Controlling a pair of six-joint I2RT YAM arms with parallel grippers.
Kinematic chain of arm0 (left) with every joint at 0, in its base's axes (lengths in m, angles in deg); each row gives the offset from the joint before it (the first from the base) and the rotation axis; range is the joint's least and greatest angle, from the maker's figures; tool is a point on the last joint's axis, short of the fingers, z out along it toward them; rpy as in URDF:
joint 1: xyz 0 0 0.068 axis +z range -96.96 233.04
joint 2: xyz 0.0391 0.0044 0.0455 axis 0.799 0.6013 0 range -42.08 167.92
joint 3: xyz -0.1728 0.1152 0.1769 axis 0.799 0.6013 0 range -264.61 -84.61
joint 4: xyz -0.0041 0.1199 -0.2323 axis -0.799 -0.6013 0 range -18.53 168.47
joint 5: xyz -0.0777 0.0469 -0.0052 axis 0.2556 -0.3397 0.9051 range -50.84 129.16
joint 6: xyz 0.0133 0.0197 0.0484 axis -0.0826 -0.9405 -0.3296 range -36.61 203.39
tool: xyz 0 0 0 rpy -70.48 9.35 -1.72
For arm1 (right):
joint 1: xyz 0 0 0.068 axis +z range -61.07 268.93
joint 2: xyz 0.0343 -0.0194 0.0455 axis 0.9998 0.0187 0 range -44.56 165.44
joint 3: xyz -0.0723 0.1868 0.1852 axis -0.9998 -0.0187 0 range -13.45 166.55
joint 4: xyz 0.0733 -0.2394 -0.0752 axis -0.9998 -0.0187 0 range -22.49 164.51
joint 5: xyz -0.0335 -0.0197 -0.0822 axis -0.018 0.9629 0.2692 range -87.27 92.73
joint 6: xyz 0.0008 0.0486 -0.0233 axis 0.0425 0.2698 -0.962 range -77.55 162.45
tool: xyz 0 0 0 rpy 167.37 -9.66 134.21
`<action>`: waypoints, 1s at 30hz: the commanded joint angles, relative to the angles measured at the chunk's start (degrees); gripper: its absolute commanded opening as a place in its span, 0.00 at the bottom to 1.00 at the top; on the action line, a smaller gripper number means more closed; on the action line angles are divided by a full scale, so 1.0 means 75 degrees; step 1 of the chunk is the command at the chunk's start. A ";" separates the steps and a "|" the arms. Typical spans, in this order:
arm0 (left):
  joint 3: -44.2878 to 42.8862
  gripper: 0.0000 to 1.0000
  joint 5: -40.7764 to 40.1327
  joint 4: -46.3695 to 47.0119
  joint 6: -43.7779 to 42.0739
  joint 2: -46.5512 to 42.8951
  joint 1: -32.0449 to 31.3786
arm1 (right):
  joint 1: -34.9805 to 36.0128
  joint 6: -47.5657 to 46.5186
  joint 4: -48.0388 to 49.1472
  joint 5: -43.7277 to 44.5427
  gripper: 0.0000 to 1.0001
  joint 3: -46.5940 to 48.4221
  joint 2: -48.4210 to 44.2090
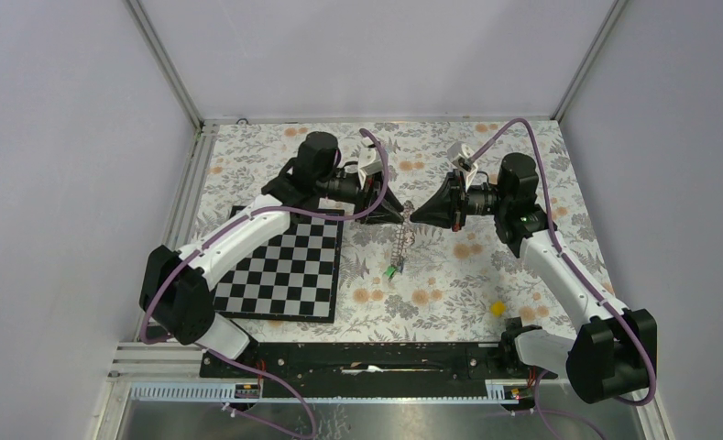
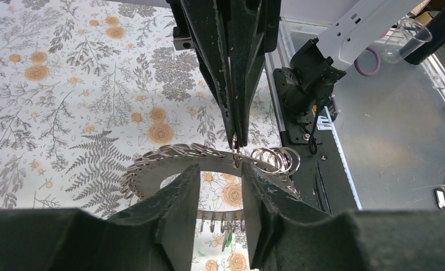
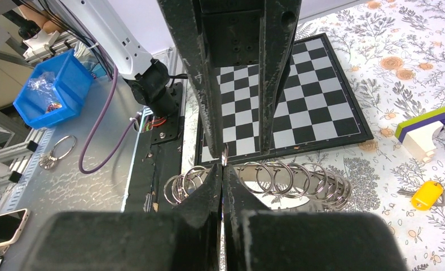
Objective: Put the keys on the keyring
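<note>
The keyring (image 1: 401, 246) hangs in the air between both arms, a flat grey toothed loop (image 2: 152, 169) with many small split rings (image 3: 276, 178) along its edge. My right gripper (image 3: 222, 168) is shut on its upper rim, pinching at a small ring; from the left wrist it shows as narrow jaws coming down (image 2: 235, 141). My left gripper (image 2: 220, 172) is open, its fingers (image 2: 177, 197) straddling the loop just in front of that pinch. A few keys, one of them green (image 1: 389, 269), dangle from the loop's low side (image 2: 227, 232). A yellow-headed key (image 1: 498, 308) lies on the cloth (image 3: 427, 195).
A chessboard (image 1: 284, 266) lies left of the hanging loop. A white block with a green-purple strip (image 3: 426, 130) sits on the floral cloth. Off the table's near edge are a blue bin (image 3: 51, 90), a spare bunch of rings (image 3: 56, 151) and a phone (image 3: 0, 227).
</note>
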 commanded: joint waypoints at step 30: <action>0.0171 0.20 0.0812 0.1357 0.0794 0.0100 -0.0085 | -0.0050 0.0096 0.0641 -0.0083 0.00 -0.0102 -0.0058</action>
